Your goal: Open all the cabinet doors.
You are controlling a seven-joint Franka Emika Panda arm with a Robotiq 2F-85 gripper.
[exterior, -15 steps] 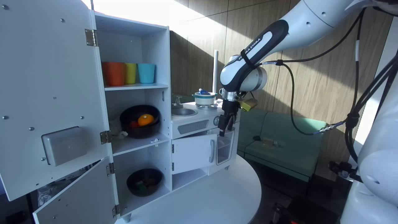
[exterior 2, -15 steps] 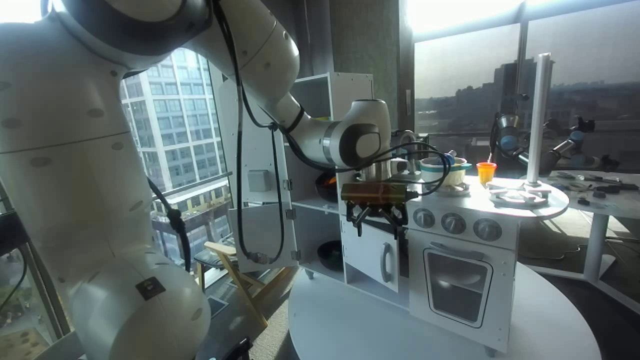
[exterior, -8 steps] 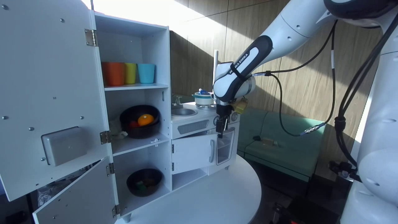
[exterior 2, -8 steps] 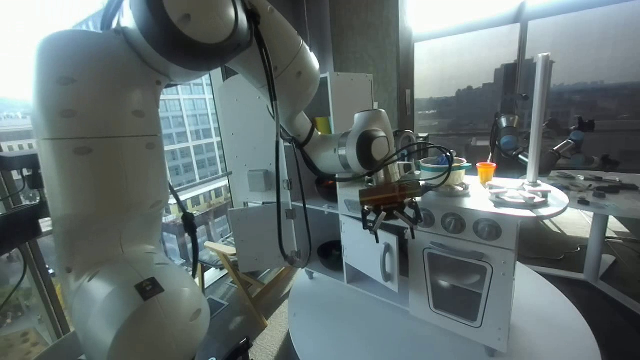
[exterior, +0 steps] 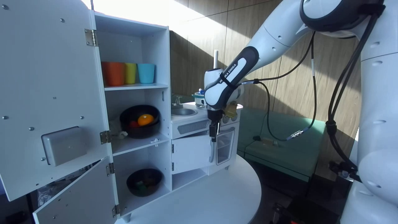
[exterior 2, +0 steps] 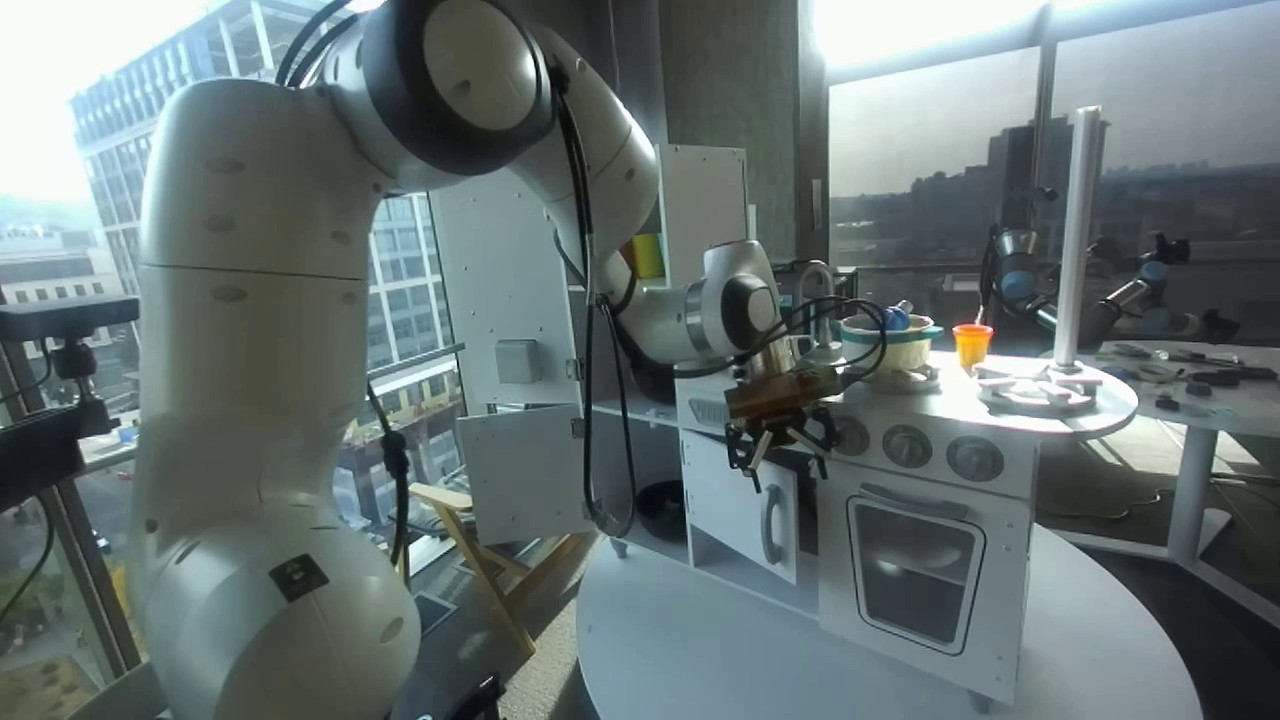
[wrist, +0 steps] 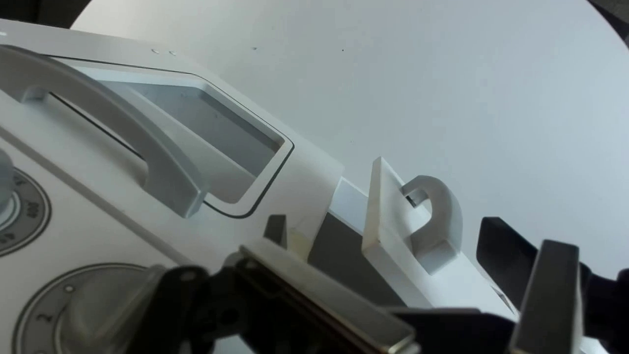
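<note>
In an exterior view, the tall upper door (exterior: pixel 54 93) and the lower door (exterior: pixel 80 196) at the left stand wide open. The small white door under the sink (exterior: pixel 191 155) is ajar; it also shows in an exterior view (exterior 2: pixel 735 500). In the wrist view, this door (wrist: pixel 393 211) stands out from its dark opening, with its grey handle (wrist: pixel 444 221). The windowed oven door (exterior 2: pixel 915 570) looks shut. My gripper (exterior: pixel 214 138) is open and empty, pointing down above the small door's handle. In the wrist view, the fingers (wrist: pixel 388 233) lie either side of the door's top edge.
The oven handle (wrist: pixel 162 152) and stove knobs (exterior 2: pixel 907 446) are close to the gripper. A pot (exterior 2: pixel 890 342) and orange cup (exterior 2: pixel 972 346) stand on the counter. Bowls (exterior: pixel 144 182) and cups (exterior: pixel 146 73) sit on the shelves. The round table (exterior 2: pixel 690 650) lies below.
My gripper has moved down and towards the small door's handle, tilting slightly, and stays open. The doors have not moved.
</note>
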